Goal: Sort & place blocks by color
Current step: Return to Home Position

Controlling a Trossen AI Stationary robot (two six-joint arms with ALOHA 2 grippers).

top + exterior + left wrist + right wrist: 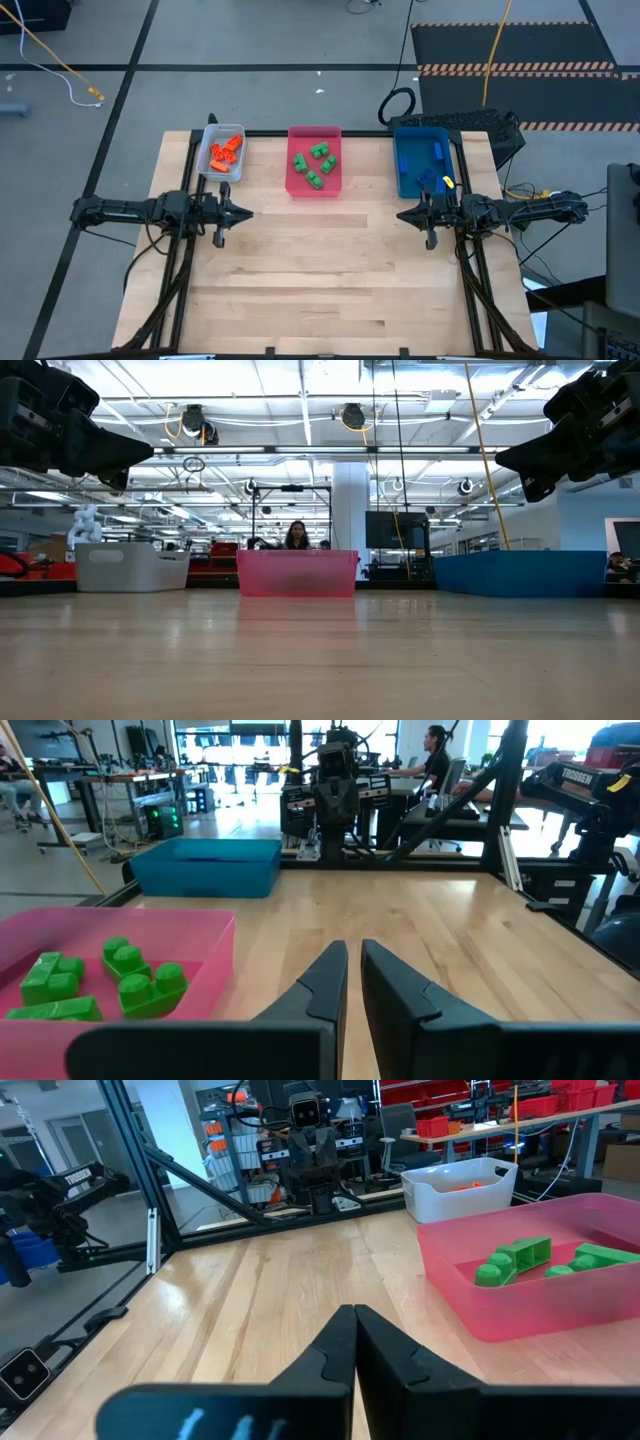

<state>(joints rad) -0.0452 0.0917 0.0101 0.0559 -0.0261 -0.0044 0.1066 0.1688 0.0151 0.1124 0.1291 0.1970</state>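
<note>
three lots of blocks, each in its own tray. orange blocks point(226, 152) piled in the grey tray point(212, 135), green blocks point(316, 162) loose in the pink tray point(313, 131), blue blocks point(432, 172) in the blue tray point(402, 160), hard to count against its floor. trays stand in a row along the table's point(330, 290) far edge, well apart from each other, grey on the left, pink in the middle, blue on the right.

left gripper point(247, 212) hangs above the wood just in front of the grey tray, pointing inward. fingers nearly pressed together, thin slit between the tips, pinching nothing. right gripper point(401, 215) hangs in front of the blue tray, facing the left one. fingers pressed together, tips touching, nothing held. both sit high off the surface in the low view.

wide run of bare wood lies between the two grippers and on toward the near edge. black frame rails point(182, 260) run along both table sides under the arms. a person point(297, 536) sits in the room behind the pink tray, beyond the table.
</note>
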